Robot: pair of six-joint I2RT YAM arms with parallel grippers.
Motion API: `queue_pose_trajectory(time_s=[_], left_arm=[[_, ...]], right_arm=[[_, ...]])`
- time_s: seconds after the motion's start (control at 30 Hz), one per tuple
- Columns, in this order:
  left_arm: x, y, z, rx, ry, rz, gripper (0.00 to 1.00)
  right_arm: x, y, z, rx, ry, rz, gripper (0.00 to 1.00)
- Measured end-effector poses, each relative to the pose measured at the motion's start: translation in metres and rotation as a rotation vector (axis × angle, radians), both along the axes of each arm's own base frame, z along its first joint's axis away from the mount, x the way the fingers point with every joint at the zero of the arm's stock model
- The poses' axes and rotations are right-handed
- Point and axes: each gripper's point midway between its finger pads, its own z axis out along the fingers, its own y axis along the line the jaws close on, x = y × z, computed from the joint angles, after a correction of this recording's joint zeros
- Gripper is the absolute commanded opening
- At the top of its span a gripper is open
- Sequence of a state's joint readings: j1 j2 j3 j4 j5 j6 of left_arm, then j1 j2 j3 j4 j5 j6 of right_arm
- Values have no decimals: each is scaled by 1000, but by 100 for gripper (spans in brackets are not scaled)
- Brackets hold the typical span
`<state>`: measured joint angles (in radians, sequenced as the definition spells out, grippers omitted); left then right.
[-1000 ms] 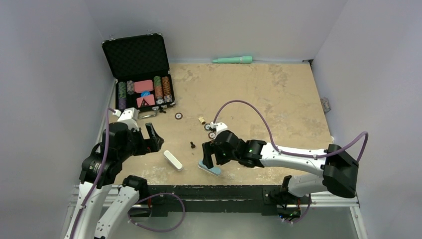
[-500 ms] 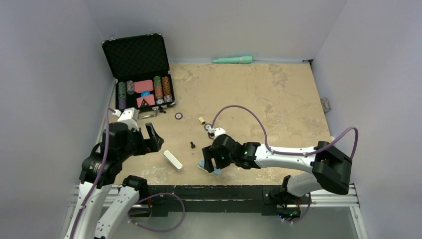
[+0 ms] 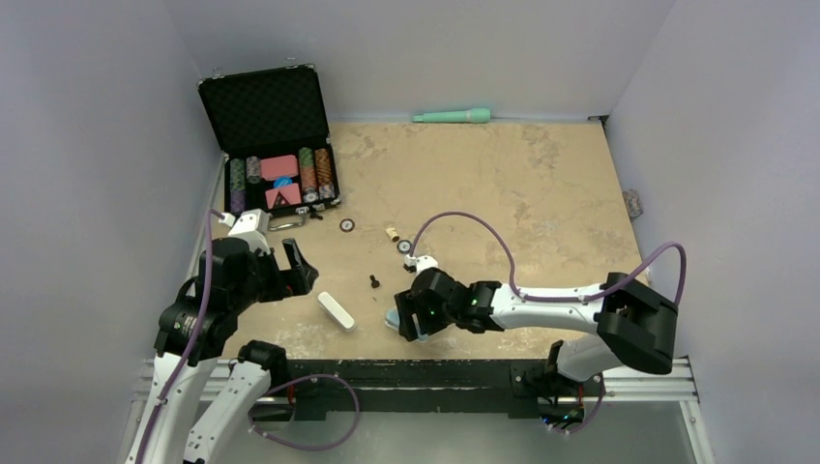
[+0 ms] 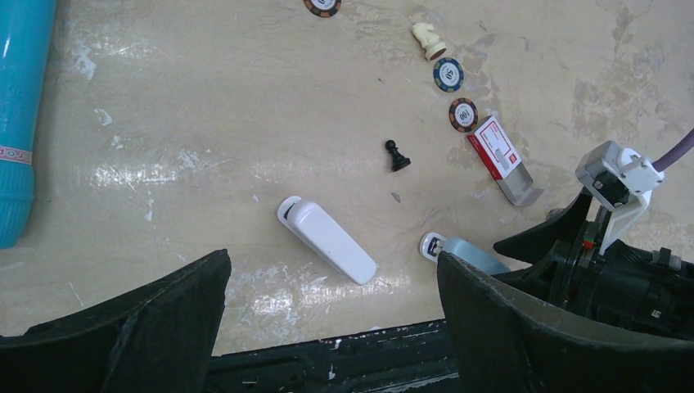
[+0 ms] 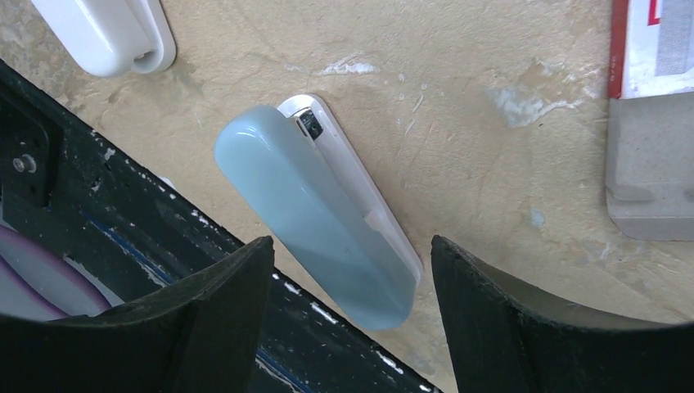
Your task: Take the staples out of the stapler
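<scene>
Grasp step: right claw [image 5: 350,278] straddled the blue stapler [image 5: 315,213] at the bench's [image 5: 491,164] near edge, jaws apart, nothing gripped. Left claw [image 4: 331,270] was wide open, idle. Next likely needs a square clamp across its body.

The blue stapler [image 5: 319,221] is pale, the white stapler [image 4: 327,240] plain, the table [image 3: 541,184] mottled tan.

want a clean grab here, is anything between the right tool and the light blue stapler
Nothing visible does. In the right wrist view the light blue stapler lies directly between the open fingers of the right tool. The white stapler and the red and white box lie off to the sides, apart from it.
</scene>
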<state>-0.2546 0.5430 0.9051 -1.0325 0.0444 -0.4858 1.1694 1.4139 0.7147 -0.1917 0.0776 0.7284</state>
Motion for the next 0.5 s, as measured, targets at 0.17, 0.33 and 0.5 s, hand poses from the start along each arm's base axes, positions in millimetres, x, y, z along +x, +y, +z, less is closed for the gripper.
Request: queue_pose_trajectory(time_s=[0.17,0.33,0.5], left_arm=[[0,0,0,0,0,1,100],[0,0,0,0,0,1,100],[0,0,0,0,0,1,100]], right_arm=[[-5,1,-9,-20,19,5,69],[-10,1,-16,-38,30,9,62],[-12,2,-16,-37,34,6,52]])
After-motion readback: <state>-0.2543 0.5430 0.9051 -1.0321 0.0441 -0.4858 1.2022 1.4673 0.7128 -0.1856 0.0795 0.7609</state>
